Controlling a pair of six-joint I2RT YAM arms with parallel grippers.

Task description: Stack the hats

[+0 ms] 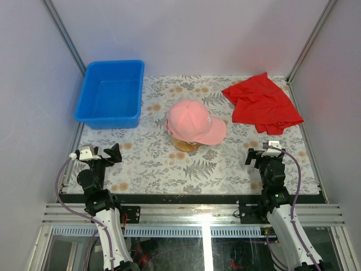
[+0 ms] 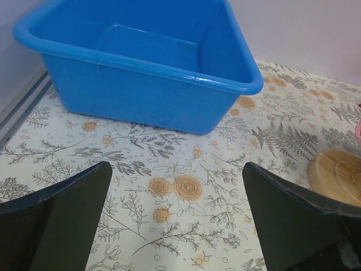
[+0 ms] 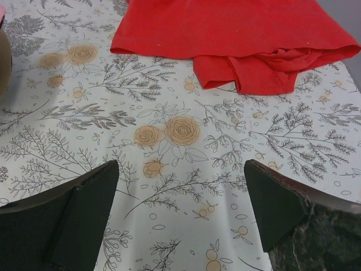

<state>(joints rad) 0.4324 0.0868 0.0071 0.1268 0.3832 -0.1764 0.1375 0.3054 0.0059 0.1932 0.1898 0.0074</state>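
On its stand (image 1: pixel 183 145) overhead, pink cap (image 1: pixel 194 123), left wrist perhaps the base, left pincer (image 2: pixel 176 169), right pincer (image 3: pixel 181 164) apart

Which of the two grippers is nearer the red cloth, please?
The right gripper; the red cloth lies just beyond it, whereas the left gripper sits by the blue tub.

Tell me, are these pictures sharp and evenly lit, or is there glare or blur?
Top view: soft, even light, slight shadow under the pink hat, glare on the metal rail. Left wrist view: blue tub sharp, shiny rim; left fingers dark. Right wrist view: red cloth crisp; right fingers dark.
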